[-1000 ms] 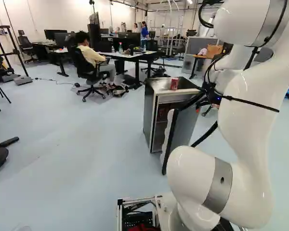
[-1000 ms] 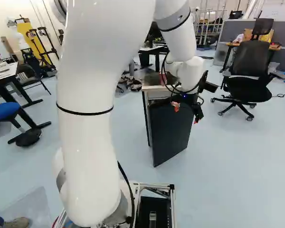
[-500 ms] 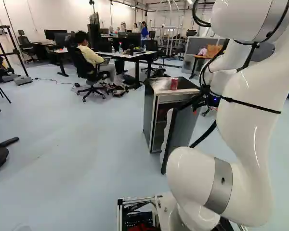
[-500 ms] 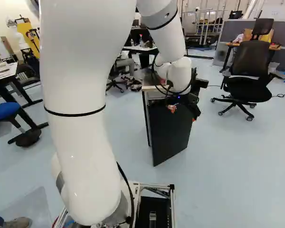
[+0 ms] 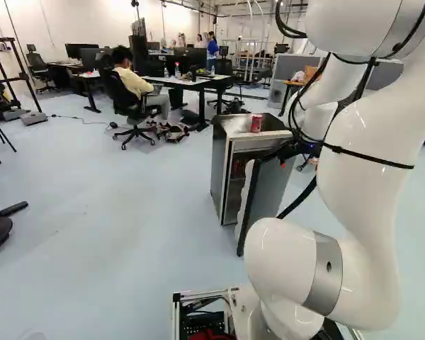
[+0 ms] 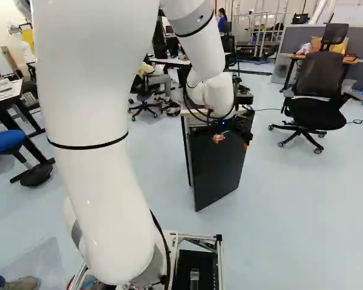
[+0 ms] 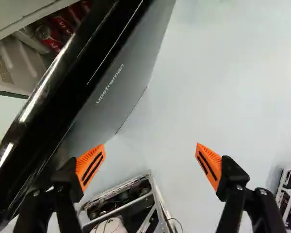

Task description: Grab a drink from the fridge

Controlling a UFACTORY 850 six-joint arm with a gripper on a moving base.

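Observation:
At the top of the fridge door in the right base view is my gripper (image 6: 235,128). The fridge (image 5: 218,170) stands with its door (image 6: 215,166) swung out toward me. In the wrist view my gripper (image 7: 151,144) is open, orange pads wide apart, nothing between them. One finger is close beside the door's black edge (image 7: 48,90); whether they touch I cannot tell. Past that edge, red cans (image 7: 51,38) lie inside the fridge, partly hidden by the door. Another red can (image 5: 256,123) stands upright on the fridge top.
An office chair (image 6: 317,99) stands right of the fridge in the right base view. Desks (image 5: 198,83) and a seated person are farther back, left of the fridge. My base's frame (image 7: 160,199) shows below the gripper in the wrist view.
My arm has swung leftward in both base views, carrying the gripper farther across the top of the door. The base has not moved, and the fridge and can stand where they were.

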